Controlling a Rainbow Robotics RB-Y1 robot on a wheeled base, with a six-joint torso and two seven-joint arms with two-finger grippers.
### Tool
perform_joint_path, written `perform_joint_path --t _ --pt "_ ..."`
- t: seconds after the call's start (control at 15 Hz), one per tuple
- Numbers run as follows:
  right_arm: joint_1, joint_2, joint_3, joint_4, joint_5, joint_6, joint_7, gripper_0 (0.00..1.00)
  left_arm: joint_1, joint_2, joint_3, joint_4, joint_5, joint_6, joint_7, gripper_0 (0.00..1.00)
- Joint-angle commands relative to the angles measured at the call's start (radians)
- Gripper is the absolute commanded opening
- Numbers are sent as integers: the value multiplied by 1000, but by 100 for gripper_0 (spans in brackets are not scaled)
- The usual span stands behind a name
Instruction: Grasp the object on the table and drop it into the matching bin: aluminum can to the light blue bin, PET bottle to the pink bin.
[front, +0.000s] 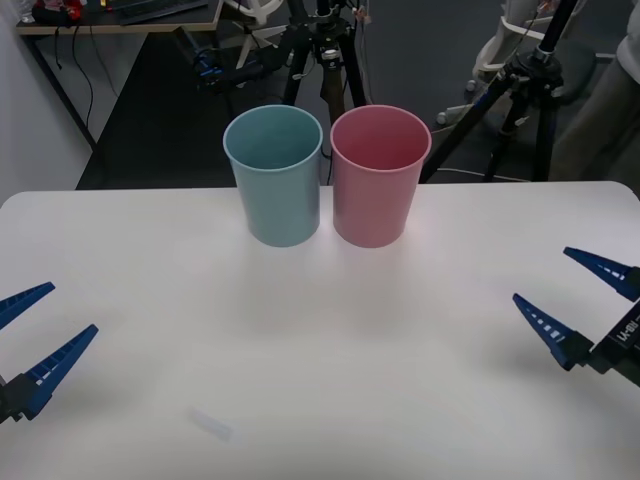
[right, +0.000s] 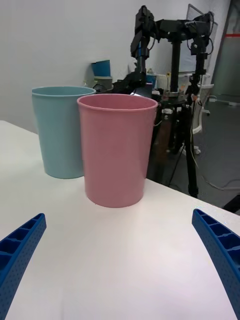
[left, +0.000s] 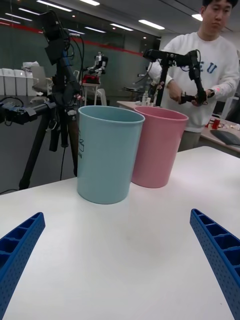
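- A dim workroom with black tripods (front: 320, 55) stands behind the table (front: 320, 350), a broad white top with rounded corners.
- Where the aluminum can is cannot be told. The open tabletop between the arms carries only a faint pale mark near the front edge, and the insides of the bins are not visible to the bottom.
- As a judgement, such a can would be light, thin-walled and smooth. It is easy to dent if squeezed hard and apt to slip or tip if nudged, so the hold should go across the middle of its body, not the rim or the pull tab.
- The light blue bin (front: 275, 190) is the can's target. It stands upright at the far middle of the table, with the pink bin (front: 378, 190) just beside it on the robot's right, the two nearly touching.
- The left gripper (front: 72, 308) hovers well above the table's left edge with its fingers spread wide and holding nothing.
- The right gripper (front: 540, 274) is moving at the right edge, likewise spread and unloaded. Both are well apart from the bins.
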Motion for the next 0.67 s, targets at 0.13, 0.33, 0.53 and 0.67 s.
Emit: perform_joint_path --t 0.13,0.33,0.53,0.67 --pt "67 0 -59 0 -33 -31 -12 100 0 0 0 0 0 0 0 100" --pt "106 0 -94 0 -46 -59 -7 100 0 0 0 0 0 0 0 100" --pt "118 0 -97 0 -44 -63 0 100 0 0 0 0 0 0 0 100" --pt "118 0 -97 0 -44 -63 0 100 0 0 0 0 0 0 0 100"
